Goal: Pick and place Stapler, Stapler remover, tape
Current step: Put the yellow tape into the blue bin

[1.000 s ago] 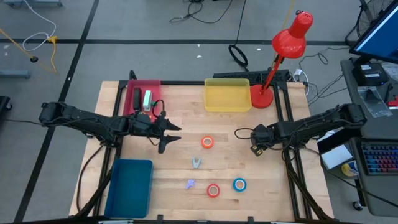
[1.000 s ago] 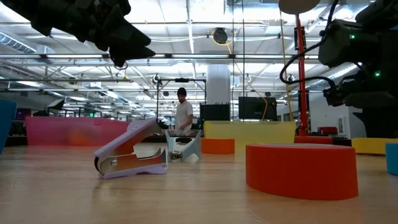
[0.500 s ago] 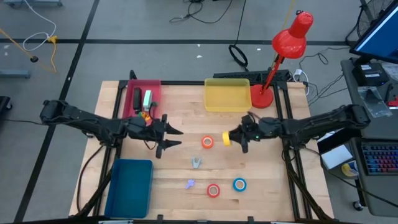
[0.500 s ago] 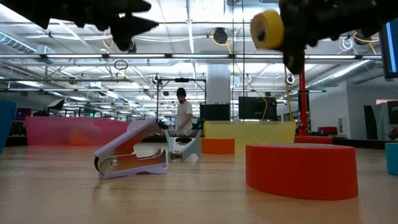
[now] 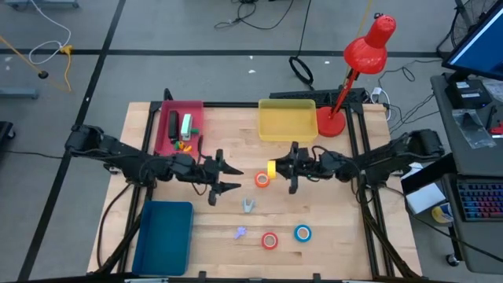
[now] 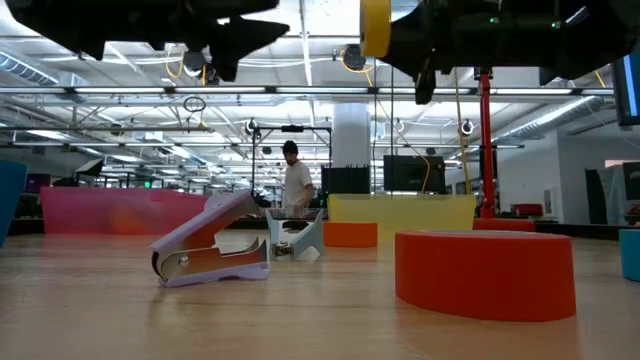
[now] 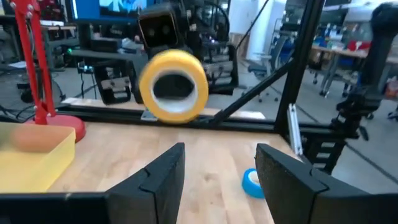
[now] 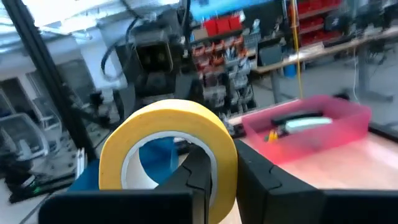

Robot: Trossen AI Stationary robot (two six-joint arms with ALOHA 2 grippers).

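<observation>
Mid-frame, right gripper [image 5: 284, 170] clamps yellow tape [image 5: 271, 169] beside open left gripper [image 5: 228, 174]; hand-off likely; align ring squarely between left fingers [image 7: 163, 177]

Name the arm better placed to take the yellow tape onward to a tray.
Right. Its hand is already shut on the yellow tape, lifted off the table, near the yellow tray. The left hand faces it, open and empty.

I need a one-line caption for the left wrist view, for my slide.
Right gripper holds the yellow tape roll in the air, facing the open left gripper.
</observation>
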